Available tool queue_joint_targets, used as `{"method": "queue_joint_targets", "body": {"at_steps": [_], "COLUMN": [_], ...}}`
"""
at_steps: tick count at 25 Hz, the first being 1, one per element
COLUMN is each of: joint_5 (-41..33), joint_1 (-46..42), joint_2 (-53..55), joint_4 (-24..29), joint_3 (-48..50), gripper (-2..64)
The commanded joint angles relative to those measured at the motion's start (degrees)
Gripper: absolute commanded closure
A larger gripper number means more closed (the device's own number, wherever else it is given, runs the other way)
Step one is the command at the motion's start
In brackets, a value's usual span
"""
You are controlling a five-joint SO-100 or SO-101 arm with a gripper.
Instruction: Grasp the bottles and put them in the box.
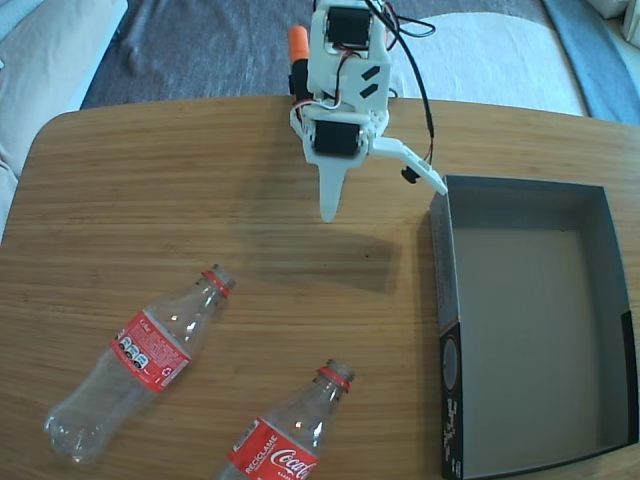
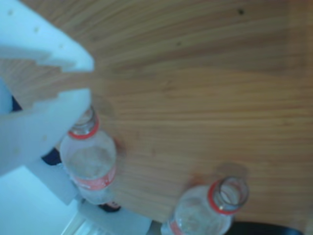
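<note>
Two clear bottles with red labels and red neck rings lie uncapped on the wooden table. In the fixed view one bottle point(image 1: 150, 350) is at the lower left and the other bottle point(image 1: 283, 440) at the bottom centre, partly cut off by the frame edge. The box point(image 1: 450, 330), black outside and grey inside, sits at the right with nothing in it. My gripper point(image 1: 385, 198) hangs above the table's far middle, closed and holding nothing, well away from both bottles. The wrist view shows my gripper point(image 2: 91, 81) at the left, with one bottle point(image 2: 90, 164) below it and the other bottle point(image 2: 208, 210) at the bottom.
The arm's white body and black cable point(image 1: 425, 95) stand at the table's far edge. Bare wood point(image 1: 150, 190) lies between the arm and the bottles. Beyond the table are grey fabric point(image 1: 200, 45) and pale cushions point(image 1: 40, 50).
</note>
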Motion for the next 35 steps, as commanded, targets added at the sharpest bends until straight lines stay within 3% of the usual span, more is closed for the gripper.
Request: {"method": "queue_joint_targets", "body": {"at_steps": [1,29,35], "joint_5": [-0.1,-0.1,-0.1], "joint_1": [0.4,0.8,0.8], "joint_2": [0.4,-0.4,-14.6], "joint_4": [0.0,0.0,-0.8], "joint_3": [-0.6,-4.1,-11.8], "gripper": [61.9,61.8,61.8]}}
